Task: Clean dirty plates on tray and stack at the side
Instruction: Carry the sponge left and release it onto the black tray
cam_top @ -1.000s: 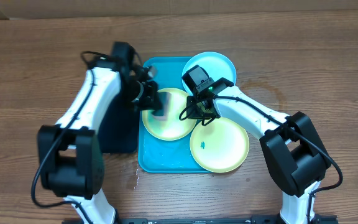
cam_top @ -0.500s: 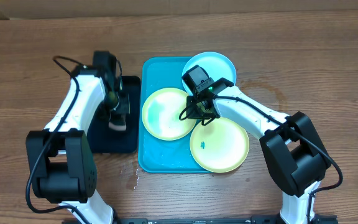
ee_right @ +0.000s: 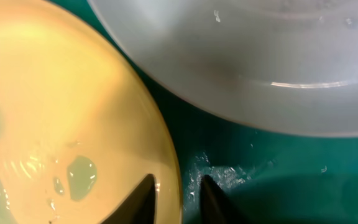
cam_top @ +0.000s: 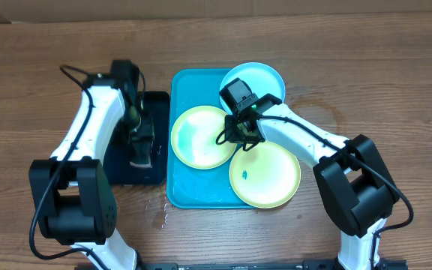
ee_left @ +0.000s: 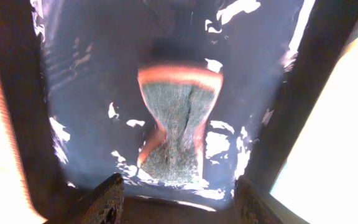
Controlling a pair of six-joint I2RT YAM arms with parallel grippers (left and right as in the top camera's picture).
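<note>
Turquoise tray (cam_top: 201, 191) sits mid-desk (cam_top: 366, 75), a bit toward the far edge, with three plates on it. The light blue plate (cam_top: 265, 79) is at the tray's far-right corner, overhanging the rim. One yellow-green plate (cam_top: 197, 139) is on the tray's left half, with water drops on its pale centre. The second yellow-green plate (cam_top: 272, 180) is at the near-right, sticking out over the tray's right rim, small blue smudge (cam_top: 244, 176) on it. Right hand (ee_right: 179, 193) is low over the middle of the tray, fingers close together astride the right rim of the left yellow-green plate, one tip over the plate, the other over the tray floor. Cannot tell if they actually pinch it. Black tray (cam_top: 118, 169) lies just left of the turquoise one, touching or nearly so. Left hand (ee_left: 179, 199) is above the black tray, fingers wide apart, gripping nothing. An orange-edged sponge (ee_left: 176, 121) lies flat on the wet black tray floor, beyond the fingertips.
</note>
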